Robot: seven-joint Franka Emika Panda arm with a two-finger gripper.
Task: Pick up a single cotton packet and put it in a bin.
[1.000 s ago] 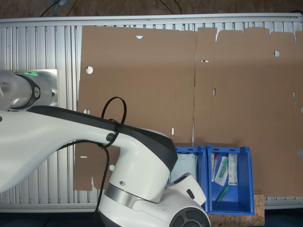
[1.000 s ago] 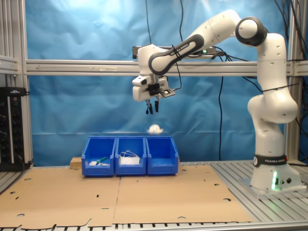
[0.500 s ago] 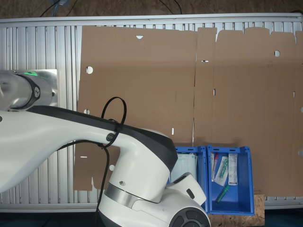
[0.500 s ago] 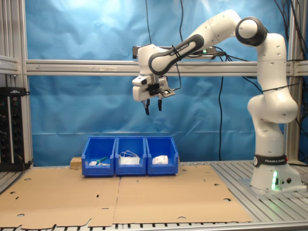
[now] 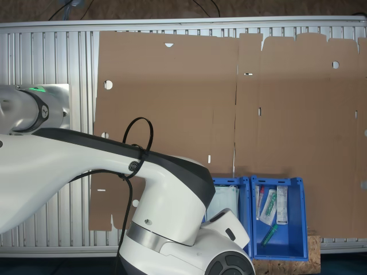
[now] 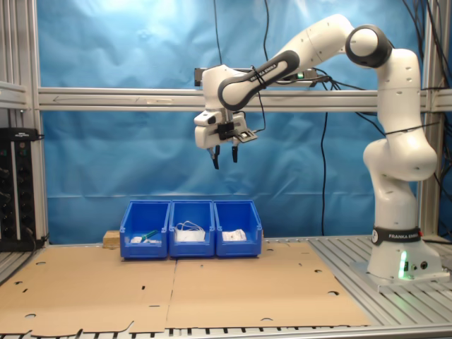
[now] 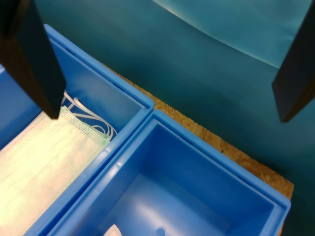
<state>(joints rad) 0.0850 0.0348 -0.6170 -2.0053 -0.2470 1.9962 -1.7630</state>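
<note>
Lying on brown cardboard sheets (image 6: 212,286), three blue bins are sitting side by side; the cotton packet (image 6: 236,234) is resting inside the bin (image 6: 238,229) at the second exterior view's right end. Hanging high above that bin, the gripper (image 6: 224,155) is holding its fingers spread apart, gripping nothing, against the blue backdrop (image 6: 127,148).

The robot arm (image 6: 395,141) is glossy white with dark grey joint bands, and a black cable (image 5: 137,143) loops beside one joint. A green light (image 6: 404,266) glows on its base. The hand (image 6: 224,157) has two slim black fingers (image 7: 32,56).
</note>
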